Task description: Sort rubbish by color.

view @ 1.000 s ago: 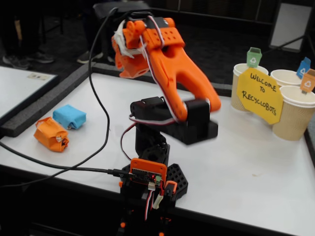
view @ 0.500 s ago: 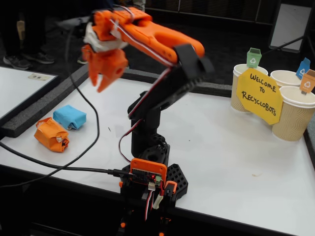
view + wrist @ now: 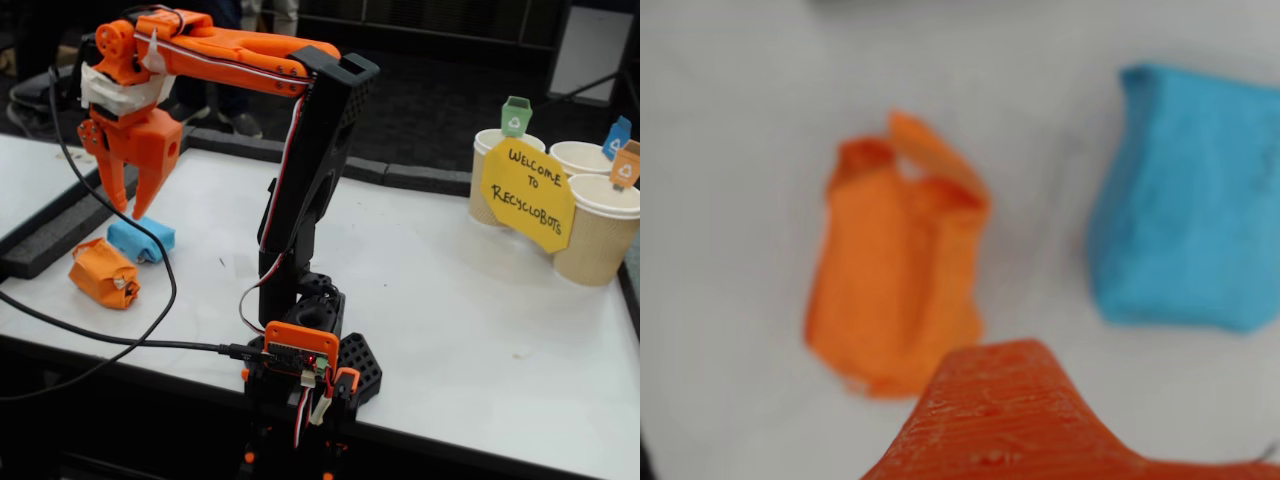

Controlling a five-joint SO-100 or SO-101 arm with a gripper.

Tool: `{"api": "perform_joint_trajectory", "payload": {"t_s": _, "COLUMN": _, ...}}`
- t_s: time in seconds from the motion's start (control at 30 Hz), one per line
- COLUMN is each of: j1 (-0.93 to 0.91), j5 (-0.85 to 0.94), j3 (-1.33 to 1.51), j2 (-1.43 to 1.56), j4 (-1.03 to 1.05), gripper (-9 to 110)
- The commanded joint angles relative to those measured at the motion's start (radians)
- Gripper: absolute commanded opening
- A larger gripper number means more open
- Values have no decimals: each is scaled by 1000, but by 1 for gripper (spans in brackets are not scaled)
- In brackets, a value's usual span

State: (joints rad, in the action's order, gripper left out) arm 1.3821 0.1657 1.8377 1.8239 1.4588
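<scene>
Overhead now: my gripper [image 3: 134, 201] hangs above the table's left end in the fixed view, both fingers pointing straight down, jaws parted with a narrow gap between the tips and nothing in them. Only that view shows the gap; the wrist view gives me just one blurred orange fingertip [image 3: 1005, 420] rising from the bottom edge. Below me on the white table [image 3: 480, 310] lie the blue bundle [image 3: 141, 238] and the orange bundle [image 3: 103, 272], just beside each other, whether touching I cannot tell. From the fixed camera my fingertips appear right above the blue one, not in contact. The wrist view sets them side by side, orange bundle [image 3: 895, 265] left of centre with a crumpled flap on top, blue bundle [image 3: 1185, 200] at right, bare white surface between. Tape on the orange one shows faintly in the fixed view only. Also fixed view only: tan paper cups [image 3: 600, 235] with coloured tags and a yellow sign [image 3: 527, 193], well apart at the far right, and a black cable [image 3: 100, 340] trailing across the table's near edge.
</scene>
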Motion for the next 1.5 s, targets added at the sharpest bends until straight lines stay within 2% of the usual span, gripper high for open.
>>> {"api": "perform_joint_trajectory", "payload": {"t_s": 0.0, "j1": -58, "j5": 17, "j3": -115, "j2": 21, "j4": -60, "gripper": 7}}
{"api": "perform_joint_trajectory", "payload": {"t_s": 0.23, "j1": -147, "j5": 5, "j3": -75, "j2": 21, "j4": -166, "gripper": 15}}
{"api": "perform_joint_trajectory", "payload": {"t_s": 0.37, "j1": -146, "j5": -94, "j3": -38, "j2": 20, "j4": -218, "gripper": 15}}
{"api": "perform_joint_trajectory", "payload": {"t_s": 0.43, "j1": -135, "j5": -143, "j3": -26, "j2": 18, "j4": -235, "gripper": 11}}
{"api": "perform_joint_trajectory", "payload": {"t_s": 0.63, "j1": -147, "j5": -488, "j3": -26, "j2": 17, "j4": -216, "gripper": 8}}
{"api": "perform_joint_trajectory", "payload": {"t_s": 1.0, "j1": -112, "j5": -531, "j3": 60, "j2": 17, "j4": -127, "gripper": 14}}
{"api": "perform_joint_trajectory", "payload": {"t_s": 1.1, "j1": -120, "j5": -805, "j3": 57, "j2": 18, "j4": -109, "gripper": 19}}
{"api": "perform_joint_trajectory", "payload": {"t_s": 1.17, "j1": -118, "j5": -919, "j3": 52, "j2": 18, "j4": -137, "gripper": 22}}
{"api": "perform_joint_trajectory", "payload": {"t_s": 1.37, "j1": -81, "j5": -1111, "j3": 18, "j2": 18, "j4": -179, "gripper": 26}}
{"api": "perform_joint_trajectory", "payload": {"t_s": 1.47, "j1": -67, "j5": -1150, "j3": 18, "j2": 9, "j4": -195, "gripper": 28}}
